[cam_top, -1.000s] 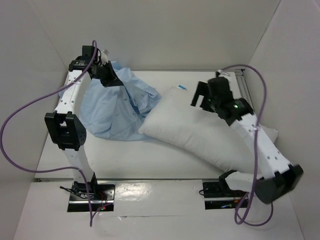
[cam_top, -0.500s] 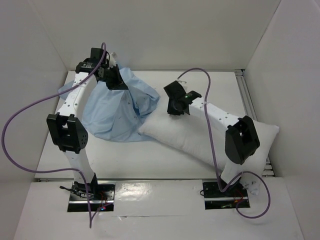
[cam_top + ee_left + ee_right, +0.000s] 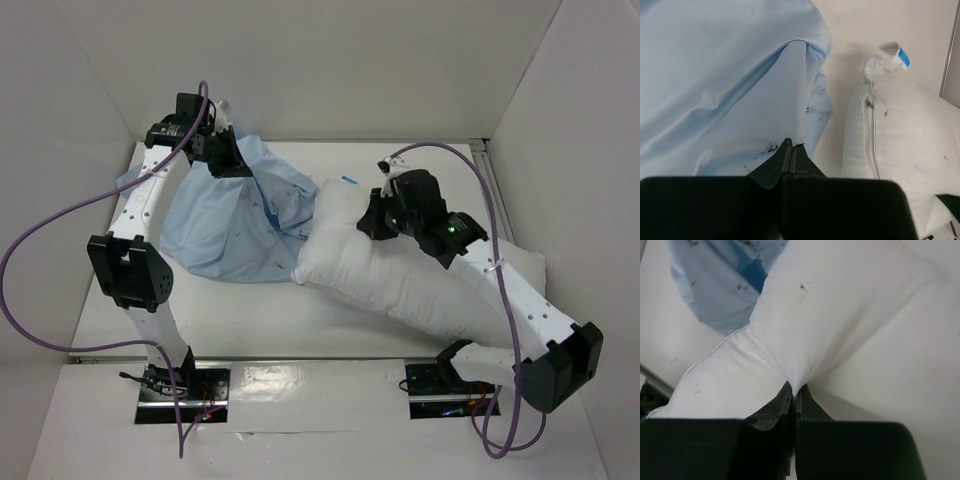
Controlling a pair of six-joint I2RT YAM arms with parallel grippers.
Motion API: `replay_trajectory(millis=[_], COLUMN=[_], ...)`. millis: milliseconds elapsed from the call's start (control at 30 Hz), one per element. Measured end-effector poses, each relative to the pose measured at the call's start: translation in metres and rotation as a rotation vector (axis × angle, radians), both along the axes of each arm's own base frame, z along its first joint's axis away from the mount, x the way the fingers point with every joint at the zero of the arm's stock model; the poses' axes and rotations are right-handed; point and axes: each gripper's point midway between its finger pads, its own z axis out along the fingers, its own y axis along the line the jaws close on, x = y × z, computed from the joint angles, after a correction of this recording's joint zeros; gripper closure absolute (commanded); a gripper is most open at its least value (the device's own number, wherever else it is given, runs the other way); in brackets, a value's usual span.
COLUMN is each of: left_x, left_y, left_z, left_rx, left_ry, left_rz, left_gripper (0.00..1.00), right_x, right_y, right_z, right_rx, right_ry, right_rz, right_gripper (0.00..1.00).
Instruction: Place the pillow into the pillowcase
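**Mia:** Where was the pillow?

**Ben:** It lay slanted on the table, from the middle down to the right side. Its left end touched the edge of the pillowcase, which sat bunched up at the far left.

**Mia:** What were the two grabbers doing?

**Ben:** The right gripper had its fingers squeezed tight on a little fold of the pillow, close to that left end. The left gripper had its fingers pinched on a bit of the blue cloth. It held the cloth up off the table like a small tent.

**Mia:** So what was the job right then?

**Ben:** I think it was to get the end of the pillow into the mouth of the pillowcase.

**Mia:** How could that be done well?

**Ben:** The left one should hold the cloth high, so there was a gap to go into. The right one should slide the pillow in corner first, low and slow. Both pinches were small, so a hard tug might pull the cloth free.

**Mia:** Could you see the mouth?

**Ben:** Not well. The folds hid it. It maybe faced the pillow, but I could not tell.
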Motion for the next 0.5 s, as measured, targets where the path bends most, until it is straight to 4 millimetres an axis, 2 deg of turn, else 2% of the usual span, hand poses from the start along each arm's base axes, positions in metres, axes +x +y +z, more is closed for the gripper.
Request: replay_trajectory(millis=[100, 233, 267, 300, 333, 400, 433, 500], left_x=[0.0, -0.001, -0.001, -0.001, -0.001, -0.001, -0.001, -0.001], left_y=[-0.001, -0.003, -0.003, -0.003, -0.004, -0.004, -0.004, -0.004], left_z=[0.0, 0.002, 0.003, 0.004, 0.004, 0.005, 0.005, 0.006], left_rx=[-0.004, -0.014, -0.017, -0.019, -0.019, -0.02, -0.02, -0.021], left_ry=[0.0, -0.003, -0.006, -0.007, -0.008, -0.01, -0.011, -0.014], left_rz=[-0.003, -0.011, -0.012, -0.013, -0.013, -0.013, -0.013, -0.013], left_gripper=[1.0, 1.0, 1.0, 1.0, 1.0, 1.0, 1.0, 1.0], right_x=[-0.017, -0.027, -0.03, -0.033, -0.038, -0.041, -0.041, -0.035], right_y=[0.002, 0.015, 0.02, 0.026, 0.031, 0.04, 0.045, 0.054], right_z=[0.008, -0.01, -0.018, -0.027, -0.036, -0.05, -0.052, -0.043], right_rx=[-0.003, -0.044, -0.062, -0.082, -0.101, -0.156, -0.168, -0.186], right_ry=[-0.01, 0.04, 0.058, 0.08, 0.108, 0.15, 0.157, 0.13], right_rz=[0.089, 0.17, 0.189, 0.206, 0.226, 0.252, 0.257, 0.26], right_gripper=[1.0, 1.0, 0.83, 0.57, 0.38, 0.17, 0.15, 0.21])
